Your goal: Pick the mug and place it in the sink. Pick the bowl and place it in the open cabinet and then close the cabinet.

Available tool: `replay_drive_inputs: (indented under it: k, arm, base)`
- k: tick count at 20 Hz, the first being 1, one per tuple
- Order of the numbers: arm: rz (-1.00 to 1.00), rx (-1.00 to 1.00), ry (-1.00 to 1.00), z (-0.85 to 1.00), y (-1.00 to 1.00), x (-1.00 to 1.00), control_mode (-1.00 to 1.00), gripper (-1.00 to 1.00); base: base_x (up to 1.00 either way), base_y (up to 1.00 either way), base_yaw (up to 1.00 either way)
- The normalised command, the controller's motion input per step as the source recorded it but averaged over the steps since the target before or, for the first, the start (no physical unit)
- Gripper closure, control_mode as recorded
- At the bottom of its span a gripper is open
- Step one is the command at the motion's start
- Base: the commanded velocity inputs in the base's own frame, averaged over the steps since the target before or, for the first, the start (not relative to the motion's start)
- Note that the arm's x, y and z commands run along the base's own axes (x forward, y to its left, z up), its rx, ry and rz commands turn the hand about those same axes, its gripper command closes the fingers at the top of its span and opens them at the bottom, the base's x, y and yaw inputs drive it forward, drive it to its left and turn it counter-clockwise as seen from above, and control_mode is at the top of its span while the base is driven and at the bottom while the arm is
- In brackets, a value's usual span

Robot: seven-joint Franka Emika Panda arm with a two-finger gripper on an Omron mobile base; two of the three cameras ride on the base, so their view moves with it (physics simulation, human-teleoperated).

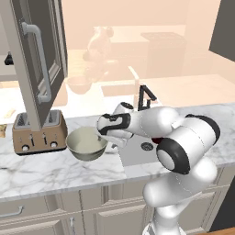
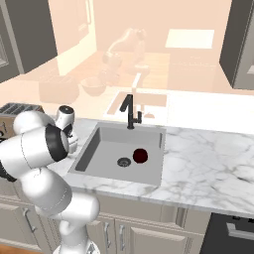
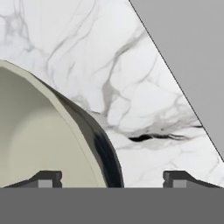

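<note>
The wide cream-grey bowl (image 1: 86,143) sits on the marble counter between the toaster and the sink (image 1: 136,155). My gripper (image 1: 109,143) points down at the bowl's right rim. In the hand view the gripper (image 3: 111,179) is open and straddles the dark outer wall of the bowl (image 3: 39,144), one fingertip (image 3: 46,179) inside the bowl and the other over the counter, neither pressing on the rim. A dark red mug (image 2: 140,156) lies in the sink (image 2: 99,141) beside the drain. The cabinet door (image 1: 34,59) with its long bar handle hangs open at the upper left.
A copper toaster (image 1: 39,133) stands just left of the bowl, under the open door's lower edge. The black faucet (image 1: 146,97) rises behind the sink. Base cabinets with drawer fronts run below the counter's front edge.
</note>
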Motion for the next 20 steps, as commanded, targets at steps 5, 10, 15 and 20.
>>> replay_drive_inputs:
  k: [5, 10, 15, 20]
  arm:
    - [0.00, 0.00, 0.00, 0.00, 0.05, 0.00, -1.00, 1.00]
    - [0.00, 0.00, 0.00, 0.00, 0.00, 0.00, -1.00, 1.00]
    - [-0.03, -0.02, 0.00, 0.11, -0.21, -0.38, -1.00, 1.00]
    - [-0.09, -0.01, 0.01, 0.24, -0.65, -0.37, -1.00, 1.00]
  base:
    - [0.00, 0.00, 0.00]
    - [0.00, 0.00, 0.00]
    - [0.00, 0.00, 0.00]
    - [0.00, 0.00, 0.00]
